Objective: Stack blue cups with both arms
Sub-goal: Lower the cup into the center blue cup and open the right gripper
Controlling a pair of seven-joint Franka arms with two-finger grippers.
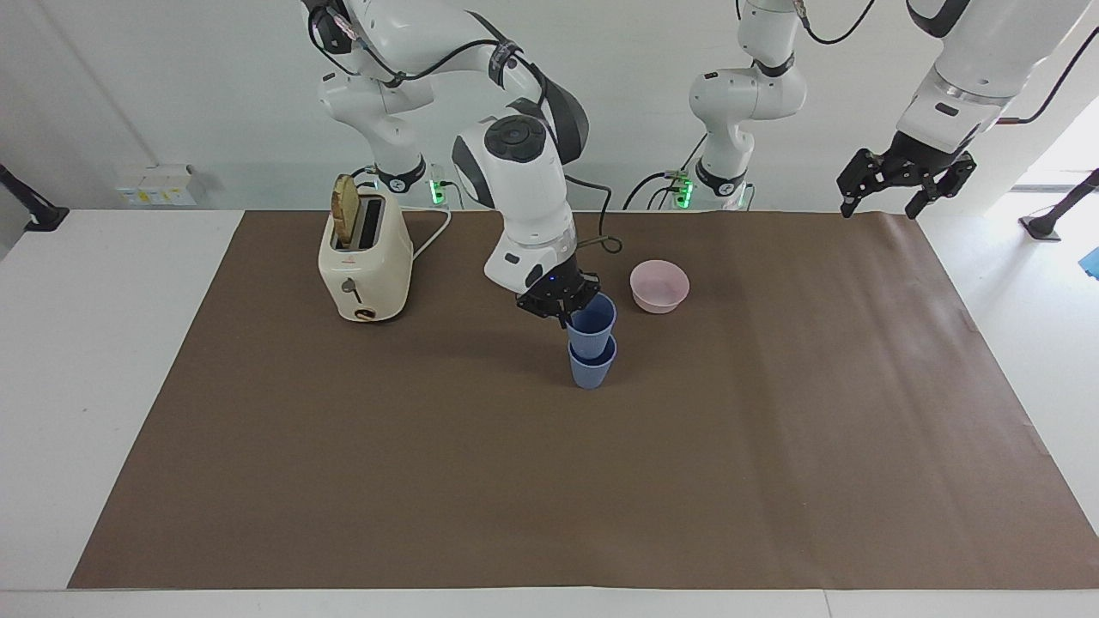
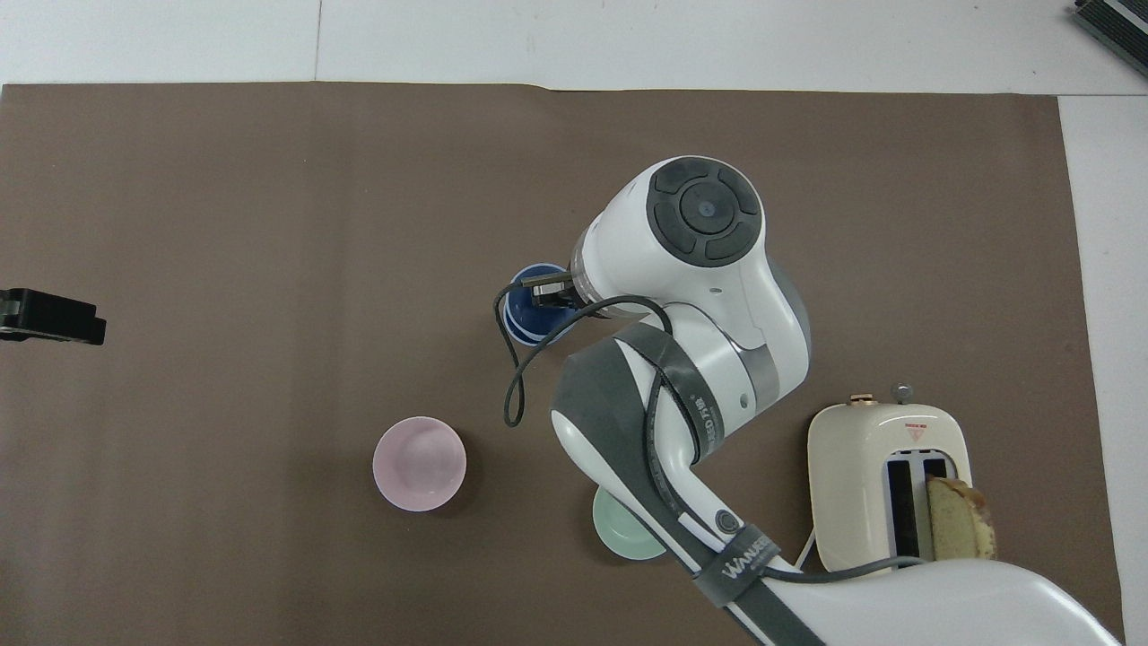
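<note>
Gripping the rim of the upper periwinkle-blue plastic cup [image 1: 592, 319], the black two-finger right gripper [image 1: 566, 311] holds it nested in the lower periwinkle-blue plastic cup [image 1: 592, 369] at the centre of the brown paper-covered table [image 1: 549, 481] in the facing view, with the pink round bowl [image 1: 659, 286] at their 2 o'clock, the cream toaster [image 1: 364, 262] at 10 o'clock, and the left gripper [image 1: 900, 184], fingers spread, waiting raised over the mat's 1 o'clock corner. Overhead view: the right gripper [image 2: 544, 289] sits on the stacked cups' [image 2: 529, 316] rim, pink bowl [image 2: 419, 464] at their 7 o'clock, mint-green bowl [image 2: 621, 533] at 5 o'clock, left gripper [image 2: 52, 316] at 9 o'clock.
</note>
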